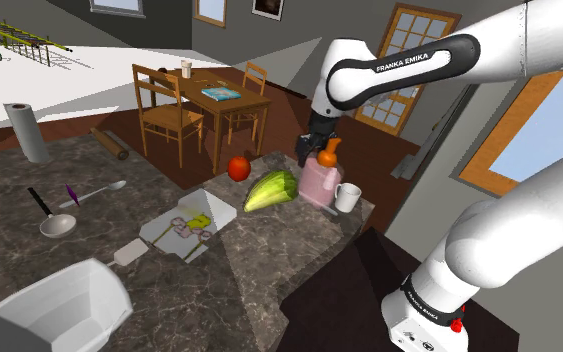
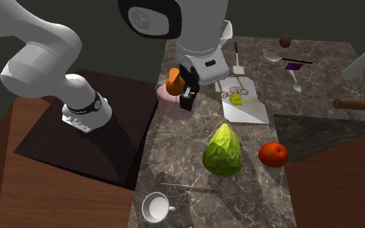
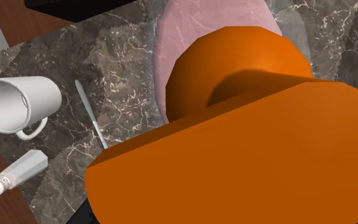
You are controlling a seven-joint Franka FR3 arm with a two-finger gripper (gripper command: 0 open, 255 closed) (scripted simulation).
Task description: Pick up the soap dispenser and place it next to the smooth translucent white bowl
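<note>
Arm pose: You see the white arm (image 1: 489, 230) rise from its stand at the shoulder view's lower right. It arches across the top of that view and bends at the wrist, so the hand points almost straight down over the tabletop (image 1: 99, 225) edge nearest the stand.
End effector: The black end effector (image 1: 316, 152) sits right at the orange pump head of the soap dispenser (image 1: 318, 182). It is clenched on the pump.
Soap dispenser: It has a pink body and an orange pump, and is held upright above the dark marbled tabletop. It is between a green cabbage (image 1: 271, 188) and a white mug (image 1: 347, 197), well apart from the mug.
Wrist view: The pump looms close under the camera. Past it you see the mug, a thin knife (image 3: 91, 114) and a white shaker (image 3: 17, 172).
Bowl: The white bowl (image 1: 44, 287) stands at the shoulder view's lower left, well apart from the dispenser.
Writing: You can read the white lettering (image 1: 404, 62) "FRANKA EMIKA" on the black band of the arm's upper link.
</note>
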